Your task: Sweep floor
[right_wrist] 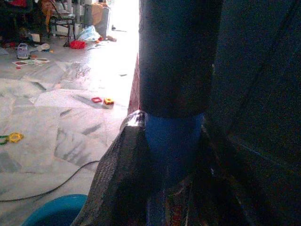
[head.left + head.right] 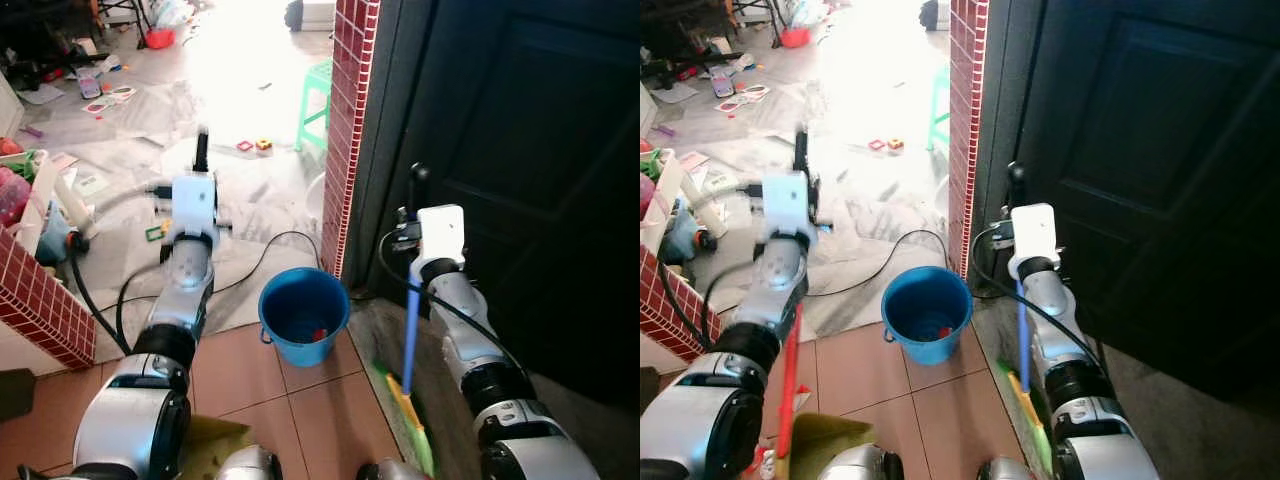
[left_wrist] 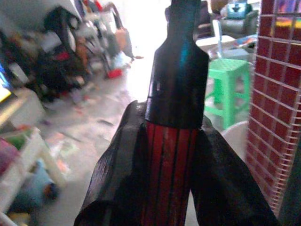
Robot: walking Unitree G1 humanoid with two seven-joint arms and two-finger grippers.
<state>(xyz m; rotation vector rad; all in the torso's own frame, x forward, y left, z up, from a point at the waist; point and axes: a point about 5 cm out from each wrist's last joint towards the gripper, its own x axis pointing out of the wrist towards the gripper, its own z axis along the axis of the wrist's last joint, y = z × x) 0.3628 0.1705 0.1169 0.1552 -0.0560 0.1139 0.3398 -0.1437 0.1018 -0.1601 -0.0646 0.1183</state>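
Note:
My left gripper [image 3: 171, 160] is shut on a red ribbed handle [image 3: 169, 174] with a black cap [image 2: 201, 148]. The red stick [image 2: 790, 370] runs down to a yellow-green dustpan [image 2: 830, 438] by my feet. My right gripper [image 1: 171, 155] is shut on a blue broom handle [image 2: 412, 320] with a black top [image 2: 419, 178]. Its green and yellow bristles [image 2: 412, 415] rest on the floor beside the dark door [image 2: 520, 150]. Small red and yellow toys [image 2: 255, 146] and scattered papers [image 2: 105, 100] lie on the pale floor ahead.
A blue bucket [image 2: 303, 315] stands between my arms at the foot of a red brick pillar [image 2: 350, 120]. A black cable [image 2: 265, 250] loops across the floor. Behind stands a green stool [image 2: 315, 100]. A low brick wall [image 2: 35, 295] and a toy-filled bin [image 2: 20, 185] are at left.

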